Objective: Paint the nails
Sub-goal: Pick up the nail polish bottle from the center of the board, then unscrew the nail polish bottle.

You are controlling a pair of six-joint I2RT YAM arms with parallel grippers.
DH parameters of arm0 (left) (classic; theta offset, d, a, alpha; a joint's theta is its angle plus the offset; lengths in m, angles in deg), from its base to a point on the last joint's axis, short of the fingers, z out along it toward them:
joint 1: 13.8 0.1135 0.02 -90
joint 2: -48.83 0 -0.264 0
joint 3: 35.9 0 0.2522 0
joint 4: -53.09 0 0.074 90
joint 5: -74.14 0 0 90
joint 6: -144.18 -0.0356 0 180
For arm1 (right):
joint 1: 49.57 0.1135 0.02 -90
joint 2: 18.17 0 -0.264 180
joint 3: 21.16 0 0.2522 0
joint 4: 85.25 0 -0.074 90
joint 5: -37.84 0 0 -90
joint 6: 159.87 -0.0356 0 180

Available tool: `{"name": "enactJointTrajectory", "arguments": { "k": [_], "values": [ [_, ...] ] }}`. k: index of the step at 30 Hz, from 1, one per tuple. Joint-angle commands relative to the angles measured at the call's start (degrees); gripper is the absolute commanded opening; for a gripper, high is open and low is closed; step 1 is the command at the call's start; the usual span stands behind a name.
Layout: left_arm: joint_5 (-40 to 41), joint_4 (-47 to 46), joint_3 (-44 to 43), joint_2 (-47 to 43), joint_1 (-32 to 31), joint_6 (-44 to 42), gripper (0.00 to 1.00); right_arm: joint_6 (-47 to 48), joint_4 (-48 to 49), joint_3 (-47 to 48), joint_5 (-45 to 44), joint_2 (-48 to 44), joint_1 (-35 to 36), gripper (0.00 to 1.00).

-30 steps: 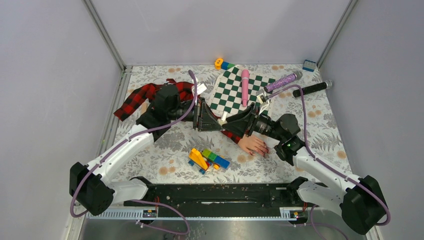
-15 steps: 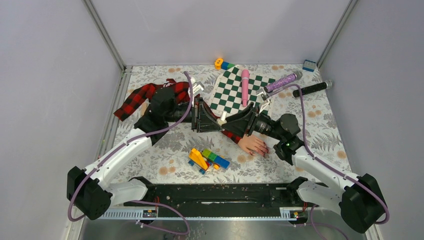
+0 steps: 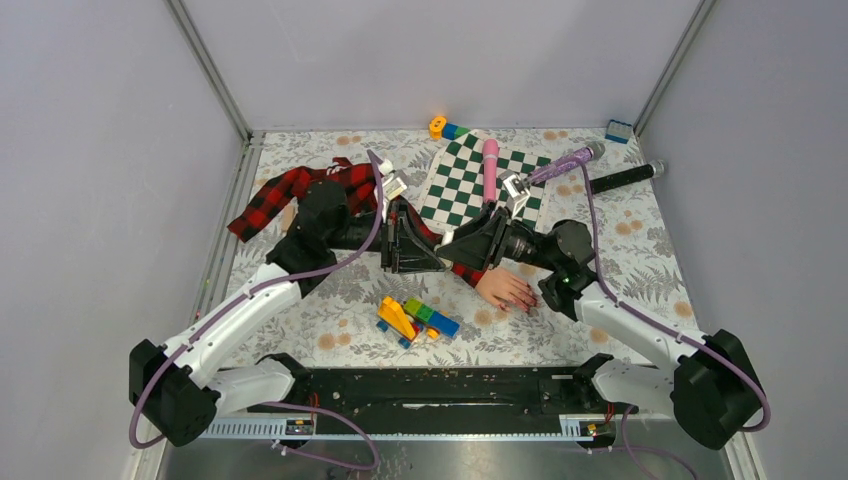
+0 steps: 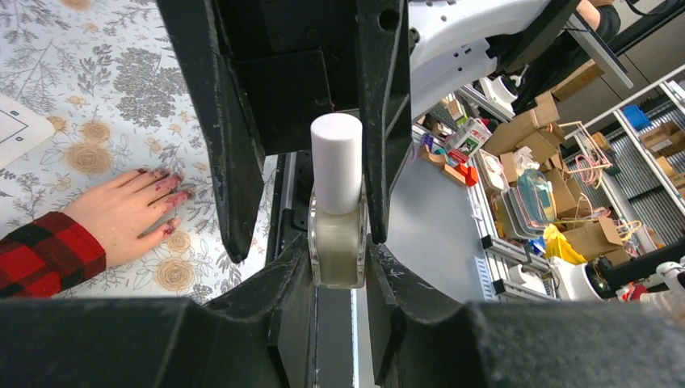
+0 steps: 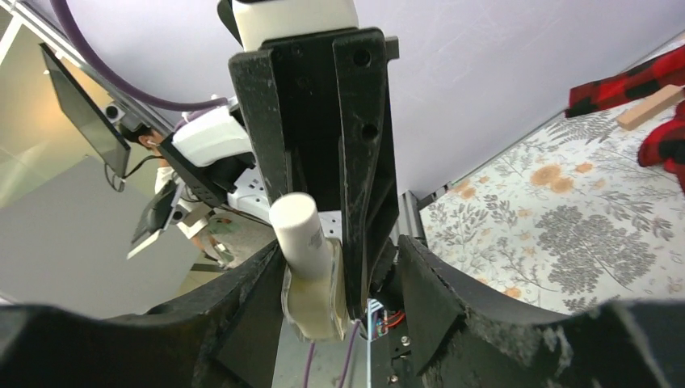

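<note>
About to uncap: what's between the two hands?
The pale bottle, clamped in the left hand, white cap between fingers of the right hand; left wrist view.

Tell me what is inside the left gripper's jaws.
A small pale bottle with a white cap sits clamped in the left gripper. Its base shows between the fingertips.

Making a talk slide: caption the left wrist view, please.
Left gripper clamps the pale bottle; the right gripper, jaws open, flanks its white cap; red-smeared nails lie beyond.
</note>
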Motion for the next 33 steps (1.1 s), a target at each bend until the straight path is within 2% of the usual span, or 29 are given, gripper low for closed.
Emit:
{"name": "enactJointTrajectory", "arguments": {
  "k": [1, 6, 13, 24, 25, 29, 33],
  "values": [
    [-4.23, -4.99, 0.28, -2.04, -1.12, -0.76, 0.00, -5.93, 8.63, 2.85, 1.31, 2.21, 0.42, 0.58],
    [-2.92, -3.44, -0.27, -2.83, -1.08, -1.70, 0.00, -5.22, 7.75, 3.26, 1.58, 1.79, 0.46, 0.55],
    [3.49, 9.36, -3.17, -1.59, -1.12, -8.50, 0.00, 0.36, 0.02, 3.55, -0.41, -2.38, 0.45, 0.53],
    [4.43, 7.02, -2.08, -1.35, -1.14, -6.50, 0.00, 4.57, -5.79, 4.15, -1.25, -4.84, 0.41, 0.46],
    [4.35, 6.57, -1.96, -1.24, -1.14, -6.08, 0.00, 4.62, -5.98, 4.09, -1.40, -4.73, 0.44, 0.44],
    [4.20, 6.19, -1.53, -1.03, -1.12, -5.59, 0.00, 4.23, -5.19, 3.87, -1.31, -4.73, 0.54, 0.26],
    [4.15, 4.64, -0.97, -1.01, -1.12, -4.25, 0.01, 4.26, -5.09, 3.83, -1.71, -4.74, 0.54, 0.00]
  ]
}}
